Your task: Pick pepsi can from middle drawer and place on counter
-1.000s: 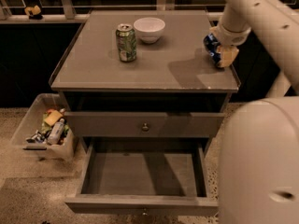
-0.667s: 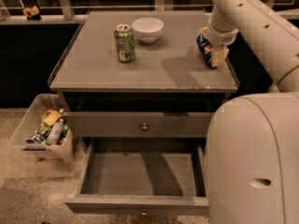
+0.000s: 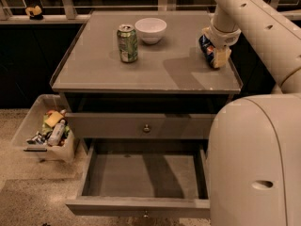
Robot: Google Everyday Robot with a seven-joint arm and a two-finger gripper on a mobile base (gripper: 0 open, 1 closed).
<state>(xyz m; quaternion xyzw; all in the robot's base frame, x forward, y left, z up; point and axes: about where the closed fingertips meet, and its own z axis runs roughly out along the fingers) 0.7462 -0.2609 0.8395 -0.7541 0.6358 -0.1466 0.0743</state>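
The pepsi can (image 3: 207, 50), dark blue with pale markings, is in my gripper (image 3: 214, 53) at the right edge of the counter (image 3: 155, 69). The can looks slightly tilted and sits at or just above the counter top. My gripper is opening around it, reaching down from my pale arm (image 3: 254, 27) at the upper right. The middle drawer (image 3: 143, 175) is pulled open below the cabinet and its grey inside is bare.
A green-patterned can (image 3: 127, 43) and a white bowl (image 3: 150, 29) stand at the back middle of the counter. The upper drawer front (image 3: 141, 126) is shut. A clear bin of snacks (image 3: 47, 131) sits on the floor at left. My arm's large body (image 3: 256, 164) fills the lower right.
My gripper has carried the pepsi can a little to the left on the counter. The camera has not shifted. The drawer stays open.
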